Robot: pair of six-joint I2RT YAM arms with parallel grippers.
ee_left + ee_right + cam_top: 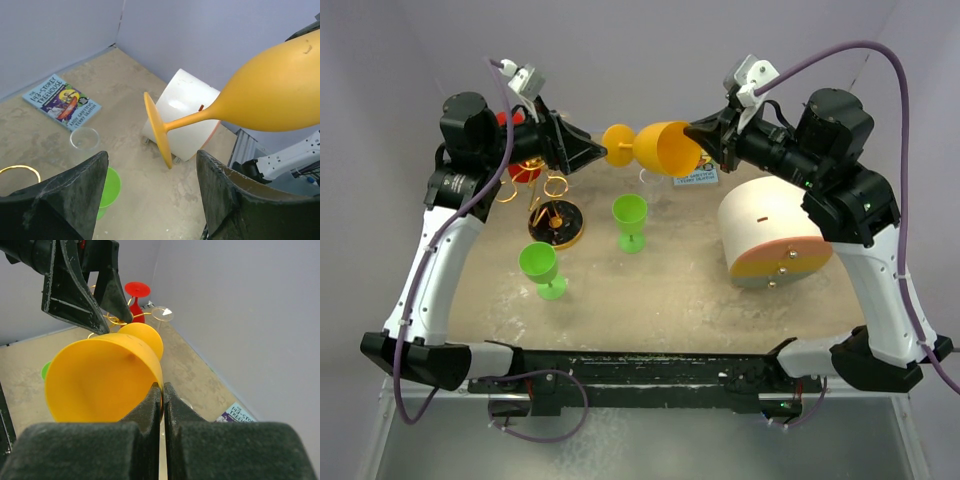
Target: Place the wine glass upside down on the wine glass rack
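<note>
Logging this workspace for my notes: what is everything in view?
orange plastic wine glass: 1, orange, sideways in mid-air
gold wire wine glass rack: 1, gold, black base, table's left
red wine glass: 1, red, foot up at rack
green plastic wine glasses: 2, green, upright near rack
paperback book: 1, light blue, flat, far side
clear glasses: 2, transparent, one upright near book, one foot up at rack
white drum: 1, white, orange end, on its side, right
table: 1, sandy tan, beneath all
left gripper: 1, black, open by orange foot
right gripper: 1, black, shut on orange rim

White arm links (430, 280), black joints (465, 120), purple cables (850, 43) at each wrist.
</note>
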